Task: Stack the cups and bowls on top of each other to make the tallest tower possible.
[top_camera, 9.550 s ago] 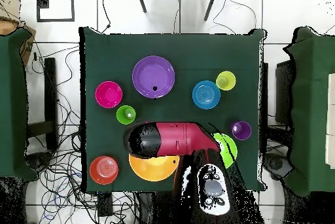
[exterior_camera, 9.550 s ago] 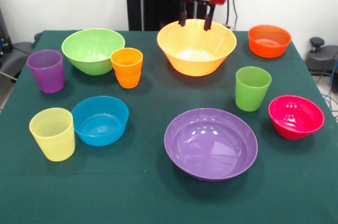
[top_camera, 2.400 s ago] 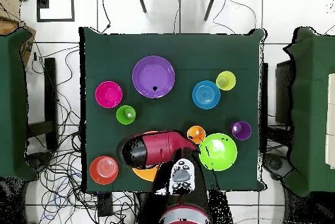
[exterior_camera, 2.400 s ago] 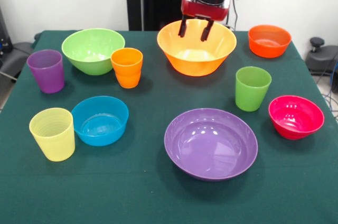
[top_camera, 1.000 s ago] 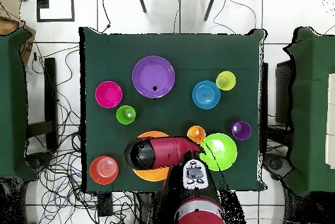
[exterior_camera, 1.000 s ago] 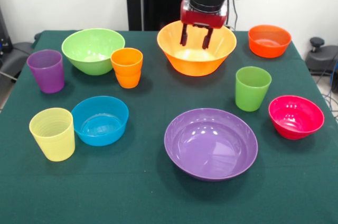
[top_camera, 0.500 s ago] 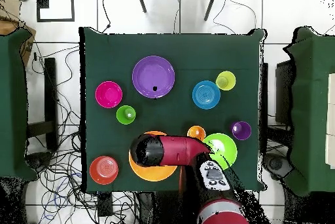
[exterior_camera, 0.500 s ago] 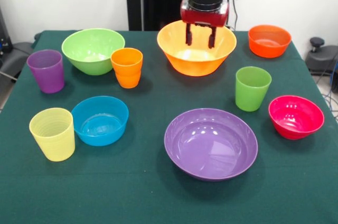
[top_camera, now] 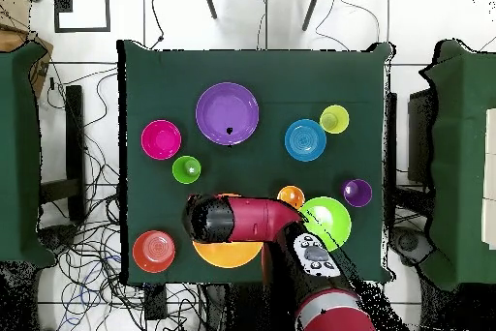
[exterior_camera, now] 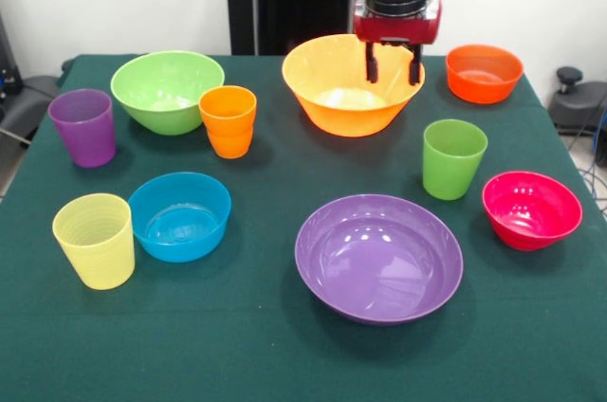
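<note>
1. Your gripper (exterior_camera: 391,64) hangs with its fingers apart over the orange-yellow bowl (exterior_camera: 346,99) at the table's (exterior_camera: 247,345) far side.
2. Purple bowl (exterior_camera: 378,257) sits apart; nothing is stacked.
3. You'll find no readable writing.

Four cups (exterior_camera: 228,120); six bowls (exterior_camera: 379,257).

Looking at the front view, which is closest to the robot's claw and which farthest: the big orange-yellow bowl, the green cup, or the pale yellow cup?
1. Orange-yellow bowl: directly under the claw, far side.
2. Green cup: just below, toward the picture's right.
3. Pale yellow cup: near left corner.
</note>
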Available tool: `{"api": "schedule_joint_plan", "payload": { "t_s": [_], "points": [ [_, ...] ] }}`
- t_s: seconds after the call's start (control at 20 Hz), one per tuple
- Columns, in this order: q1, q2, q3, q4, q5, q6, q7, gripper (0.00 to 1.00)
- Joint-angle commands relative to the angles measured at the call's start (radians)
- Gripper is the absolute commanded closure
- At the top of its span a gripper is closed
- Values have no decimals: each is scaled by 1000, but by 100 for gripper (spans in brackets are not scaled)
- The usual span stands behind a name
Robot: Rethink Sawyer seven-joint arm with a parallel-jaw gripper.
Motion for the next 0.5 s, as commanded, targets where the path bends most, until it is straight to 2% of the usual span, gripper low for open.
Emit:
{"api": "schedule_joint_plan", "payload": {
  "t_s": [0.05,0.15,0.25,0.4,0.5],
  "points": [
    [4,-8,91,40,35,-46,123,0],
    [44,-36,40,22,16,-3,118,0],
    [41,-64,46,28,26,40,108,0],
    [37,-76,63,47,22,26,99,0],
    [50,-53,56,33,16,9,104,0]
  ]
}}
